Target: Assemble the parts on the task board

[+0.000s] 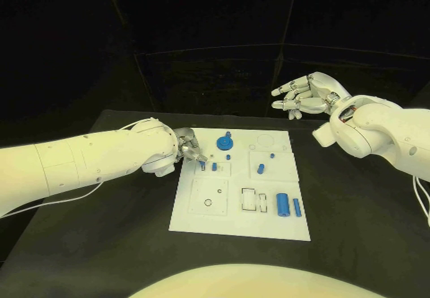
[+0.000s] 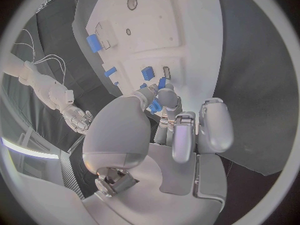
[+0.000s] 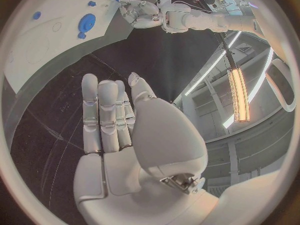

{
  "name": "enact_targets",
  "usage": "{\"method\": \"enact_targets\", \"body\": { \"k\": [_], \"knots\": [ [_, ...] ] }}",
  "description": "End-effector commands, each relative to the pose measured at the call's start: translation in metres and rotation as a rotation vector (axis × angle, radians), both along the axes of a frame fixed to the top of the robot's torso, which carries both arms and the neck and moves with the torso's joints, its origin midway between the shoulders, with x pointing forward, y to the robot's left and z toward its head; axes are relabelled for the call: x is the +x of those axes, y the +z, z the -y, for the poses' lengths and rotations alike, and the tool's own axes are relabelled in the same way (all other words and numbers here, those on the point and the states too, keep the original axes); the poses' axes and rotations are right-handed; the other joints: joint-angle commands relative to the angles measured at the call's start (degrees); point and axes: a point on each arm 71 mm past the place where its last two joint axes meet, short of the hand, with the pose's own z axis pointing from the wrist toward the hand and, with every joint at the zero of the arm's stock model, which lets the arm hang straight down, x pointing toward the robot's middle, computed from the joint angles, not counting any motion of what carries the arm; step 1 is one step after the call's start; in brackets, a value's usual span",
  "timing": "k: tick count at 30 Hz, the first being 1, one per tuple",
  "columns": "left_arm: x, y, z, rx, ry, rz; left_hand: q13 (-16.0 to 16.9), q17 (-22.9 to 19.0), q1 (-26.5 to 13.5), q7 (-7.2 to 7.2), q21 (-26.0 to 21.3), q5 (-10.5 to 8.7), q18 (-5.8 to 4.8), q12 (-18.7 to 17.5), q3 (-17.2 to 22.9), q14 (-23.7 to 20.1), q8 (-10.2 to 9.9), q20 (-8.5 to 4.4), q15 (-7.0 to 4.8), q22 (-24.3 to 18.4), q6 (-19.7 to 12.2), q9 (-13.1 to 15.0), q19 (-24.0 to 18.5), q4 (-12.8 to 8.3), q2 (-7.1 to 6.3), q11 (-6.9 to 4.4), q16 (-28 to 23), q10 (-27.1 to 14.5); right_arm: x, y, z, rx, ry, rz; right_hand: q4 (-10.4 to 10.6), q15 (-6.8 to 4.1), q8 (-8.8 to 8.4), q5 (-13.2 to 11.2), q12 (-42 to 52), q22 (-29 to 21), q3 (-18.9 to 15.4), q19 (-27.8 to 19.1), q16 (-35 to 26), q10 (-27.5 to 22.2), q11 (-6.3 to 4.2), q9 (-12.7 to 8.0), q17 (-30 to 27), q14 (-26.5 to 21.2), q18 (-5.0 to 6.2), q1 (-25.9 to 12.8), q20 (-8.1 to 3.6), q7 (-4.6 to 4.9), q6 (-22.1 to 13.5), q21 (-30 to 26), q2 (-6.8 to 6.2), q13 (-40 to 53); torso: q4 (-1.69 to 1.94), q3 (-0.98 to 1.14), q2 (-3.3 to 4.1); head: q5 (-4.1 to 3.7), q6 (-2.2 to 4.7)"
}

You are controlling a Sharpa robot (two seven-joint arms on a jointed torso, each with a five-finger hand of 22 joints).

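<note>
A black table (image 1: 107,248) sits in a dark room, with the white board (image 1: 235,214) at its middle. The left hand (image 1: 188,149) reaches over the board's far-left corner region, fingers curled down and pinching a small blue part (image 2: 155,105) just above the board. Further right, blue parts lie on the board: a round one (image 1: 224,144), small pegs (image 1: 261,167) and a cylinder (image 1: 283,204). The right hand (image 1: 304,93) hovers raised beyond the board's far right corner, fingers apart, holding nothing.
</note>
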Motion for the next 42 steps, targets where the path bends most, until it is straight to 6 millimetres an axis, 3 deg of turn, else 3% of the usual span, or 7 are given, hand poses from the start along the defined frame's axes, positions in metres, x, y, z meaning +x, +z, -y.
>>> {"method": "enact_targets", "body": {
  "k": [1, 7, 15, 26, 28, 42],
  "knots": [
    [0.0, -0.002, 0.001, 0.034, -0.021, -0.006, 0.1, 14.5, 0.0, -0.11, 0.2, 0.28, -0.87, 0.2, 7.2, 5.9, 0.2, 0.0, -0.3, 0.0, 0.3, 0.1, 0.6, -6.8, 0.65, -0.11, 0.1, 0.5, 0.0, 0.002, -0.002, 0.004, 0.014, 0.005, 0.2, 0.12, 0.34, 0.2, 0.2, -0.1, 0.0, 0.5, -0.4, -0.4, -0.03, -0.1, 0.0, 0.3, 0.37, -0.4, 0.0, -0.12, -0.4, -0.2, 0.08, -0.1, -0.01, 0.02, 0.01, 0.09, -0.37],
    [0.0, -0.007, 0.002, 0.046, -0.025, -0.013, 0.1, 14.5, -0.1, -0.13, 0.2, 0.29, -0.86, 0.3, 7.3, 5.9, 0.3, -0.01, -0.31, 0.0, 0.4, 0.2, 0.6, -6.8, 0.62, -0.12, 0.1, 0.5, 0.0, 0.002, -0.002, 0.004, 0.015, 0.005, 0.2, 0.12, 0.34, 0.2, 0.2, -0.1, 0.0, 0.5, -0.4, -0.4, -0.03, -0.1, 0.0, 0.3, 0.37, -0.4, 0.0, -0.12, -0.4, -0.2, 0.08, -0.1, -0.03, -0.01, 0.02, -0.03, -0.22],
    [-0.002, -0.01, 0.002, 0.055, -0.034, -0.026, 0.1, 14.5, -0.2, -0.14, 0.2, 0.29, -0.87, 0.3, 7.4, 5.9, 0.3, -0.02, -0.31, 0.0, 0.4, 0.2, 0.6, -6.8, 0.6, -0.14, 0.1, 0.6, 0.0, 0.002, -0.002, 0.004, 0.015, 0.005, 0.2, 0.12, 0.34, 0.2, 0.2, -0.1, 0.0, 0.5, -0.4, -0.4, -0.03, -0.1, 0.0, 0.3, 0.37, -0.4, 0.0, -0.12, -0.4, -0.2, 0.08, -0.1, -0.04, 0.05, 0.08, -0.09, -0.73],
    [-0.005, -0.011, 0.004, 0.064, -0.056, -0.049, 0.3, 14.4, -0.3, -0.16, 0.1, 0.29, -0.85, 0.5, 7.5, 5.9, 0.3, -0.02, -0.32, -0.1, 0.4, 0.2, 0.5, -6.8, 0.55, -0.15, 0.1, 0.6, 0.0, 0.002, -0.002, 0.004, 0.015, 0.005, 0.2, 0.12, 0.34, 0.2, 0.2, -0.1, 0.0, 0.5, -0.4, -0.4, -0.03, -0.1, 0.0, 0.3, 0.37, -0.4, 0.0, -0.12, -0.4, -0.2, 0.08, -0.1, 0.0, 0.04, 0.04, -0.06, -0.71],
    [-0.005, -0.012, 0.005, 0.065, -0.06, -0.053, 0.3, 14.4, -0.3, -0.16, 0.1, 0.29, -0.85, 0.5, 7.5, 5.9, 0.3, -0.02, -0.32, -0.1, 0.4, 0.2, 0.5, -6.8, 0.55, -0.15, 0.1, 0.6, 0.0, 0.002, -0.002, 0.004, 0.016, 0.005, 0.2, 0.12, 0.34, 0.2, 0.2, -0.1, 0.0, 0.5, -0.4, -0.4, -0.03, -0.1, 0.0, 0.3, 0.37, -0.4, 0.0, -0.12, -0.4, -0.2, 0.08, -0.1, -0.02, 0.02, 0.01, 0.03, -1.04],
    [-0.007, -0.012, 0.003, 0.073, -0.069, -0.069, 0.8, 14.5, -0.6, -0.26, 0.2, 0.65, -0.86, 0.8, 8.0, 5.9, 0.5, -0.07, -0.37, 0.0, 0.5, 0.4, 0.6, -6.9, 0.19, -0.23, 0.1, 0.9, 0.0, 0.001, -0.002, 0.004, 0.016, 0.005, 0.2, 0.12, 0.34, 0.2, 0.2, -0.1, 0.0, 0.5, -0.4, -0.4, -0.03, -0.1, 0.0, 0.3, 0.37, -0.4, 0.0, -0.12, -0.4, -0.2, 0.08, -0.1, -0.03, 0.05, 0.0, 0.09, -0.82]
  ]
}}
